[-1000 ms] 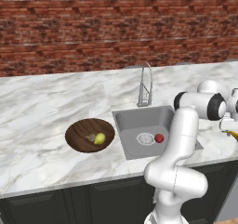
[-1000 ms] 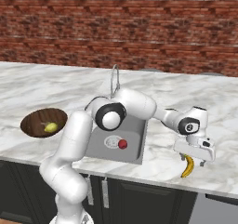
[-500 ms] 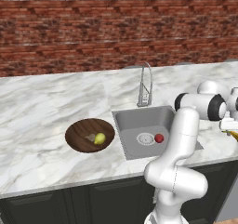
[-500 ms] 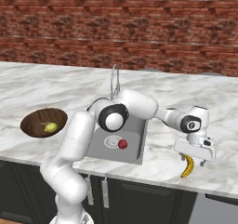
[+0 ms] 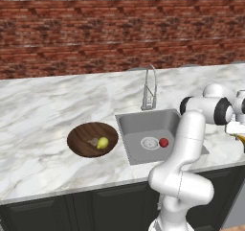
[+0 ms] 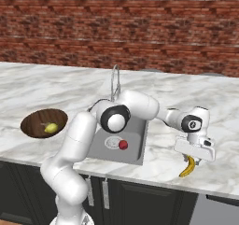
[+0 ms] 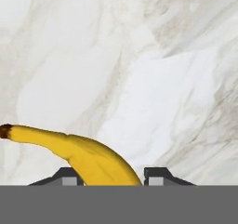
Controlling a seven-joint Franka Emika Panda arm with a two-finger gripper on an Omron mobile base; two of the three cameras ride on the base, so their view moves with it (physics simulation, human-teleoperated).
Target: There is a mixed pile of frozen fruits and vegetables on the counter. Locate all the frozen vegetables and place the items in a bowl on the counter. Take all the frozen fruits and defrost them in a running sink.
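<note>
While the arm reaches far out to its right over the marble counter, the gripper sits down over the banana. In the hand view the two dark fingertips flank the fruit's thick end, close on either side. They appear drawn in against it, but firm contact cannot be confirmed, so whether the grip is complete I cannot tell.

Against the frames from a second and half a second back, arm pose and banana position have shifted slightly across the base views. The jaws have also come in.

Judgement: this is the grasp step on the last fruit. The banana lies on the counter right of the sink, near the front edge. The red fruit already rests in the basin beside the drain. The yellow-green oval and the pale lump lie in the wooden bowl. Remaining: lift the banana, carry it to the sink. Water running at the faucet: not discernible.
</note>
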